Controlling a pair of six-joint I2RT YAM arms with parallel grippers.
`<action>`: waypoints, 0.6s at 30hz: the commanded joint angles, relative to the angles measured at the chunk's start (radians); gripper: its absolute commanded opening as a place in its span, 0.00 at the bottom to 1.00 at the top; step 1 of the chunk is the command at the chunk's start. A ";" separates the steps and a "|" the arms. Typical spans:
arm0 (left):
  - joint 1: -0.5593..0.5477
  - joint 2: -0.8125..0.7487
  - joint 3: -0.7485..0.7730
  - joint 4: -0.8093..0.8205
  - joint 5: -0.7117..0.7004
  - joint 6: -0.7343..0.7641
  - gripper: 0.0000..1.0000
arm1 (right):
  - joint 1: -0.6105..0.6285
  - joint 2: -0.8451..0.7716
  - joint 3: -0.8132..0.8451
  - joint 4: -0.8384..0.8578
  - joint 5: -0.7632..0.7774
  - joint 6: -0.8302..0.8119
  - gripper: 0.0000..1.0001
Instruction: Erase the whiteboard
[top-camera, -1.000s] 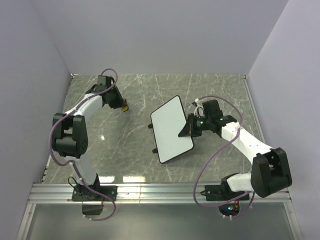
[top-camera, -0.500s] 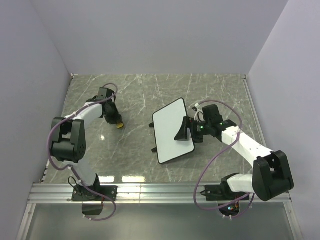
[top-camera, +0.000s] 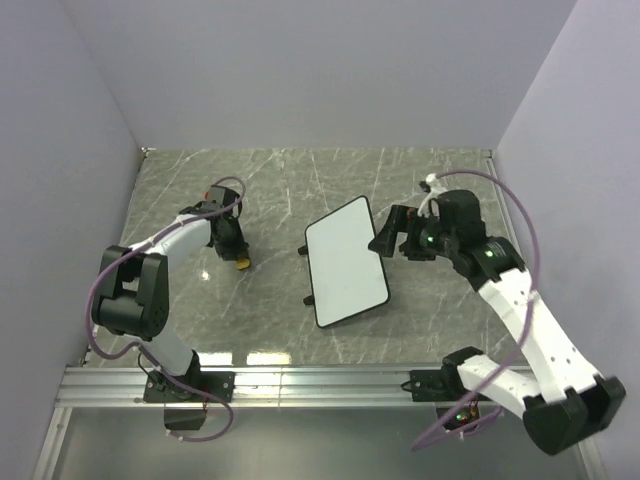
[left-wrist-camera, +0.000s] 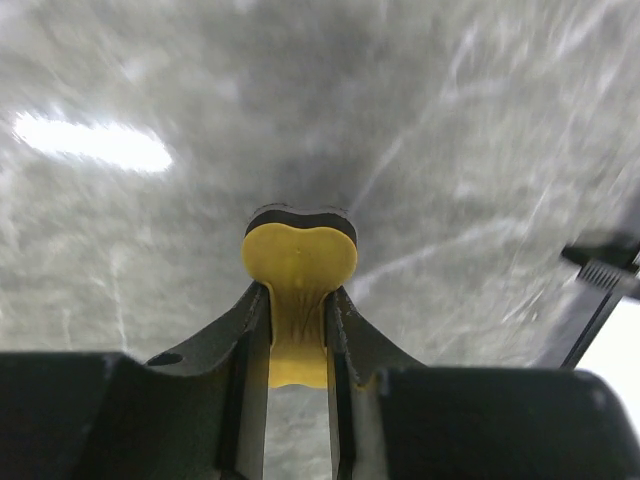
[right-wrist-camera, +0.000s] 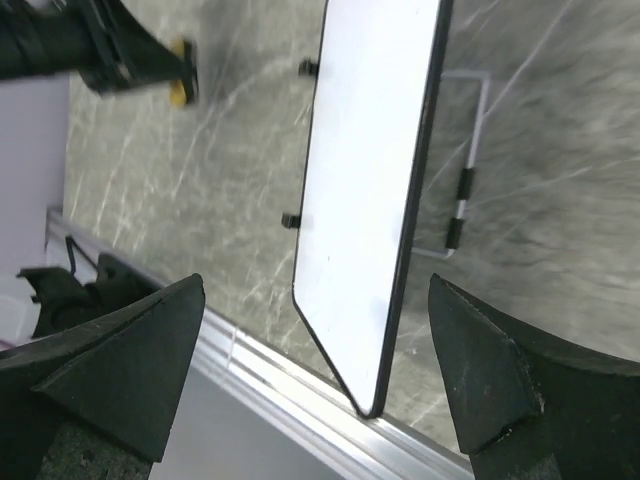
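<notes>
The right gripper (right-wrist-camera: 315, 288) has its jaws spread wide and grips nothing. In the right wrist view its two dark fingers (right-wrist-camera: 120, 370) fill the lower left and lower right corners, and the whiteboard (right-wrist-camera: 365, 180) shows in the gap between them, running from the top of the frame down to lower centre. In the top view this gripper sits just right of the board's upper right corner; whether it touches the rim I cannot tell. The whiteboard (top-camera: 346, 262) lies in the middle of the frame on the grey marbled table (top-camera: 280, 190), turned at an angle, with its face plain white inside a thin black rim. Two small black feet (top-camera: 303, 251) stick out along its left edge. In the right wrist view a thin wire stand (right-wrist-camera: 462, 185) with black sleeves lies on the table just right of the board. The left gripper (left-wrist-camera: 298, 300) is clamped on a yellow eraser piece (left-wrist-camera: 300, 260), whose rounded end pokes out past the fingertips with a dark strip on its far face. In the top view that gripper is left of centre, pointing down at the table, well apart from the board. An aluminium rail (top-camera: 320, 385) runs along the bottom of the top view, where both arms are bolted.
</notes>
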 joint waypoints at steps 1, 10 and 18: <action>-0.042 -0.049 -0.028 -0.025 -0.046 -0.008 0.24 | 0.007 -0.105 0.042 -0.128 0.138 -0.013 1.00; -0.076 -0.064 -0.040 -0.051 -0.077 -0.068 0.70 | 0.009 -0.309 -0.030 -0.231 0.192 -0.016 1.00; -0.145 -0.106 0.097 -0.191 -0.167 -0.093 0.99 | 0.007 -0.400 -0.075 -0.225 0.128 0.016 1.00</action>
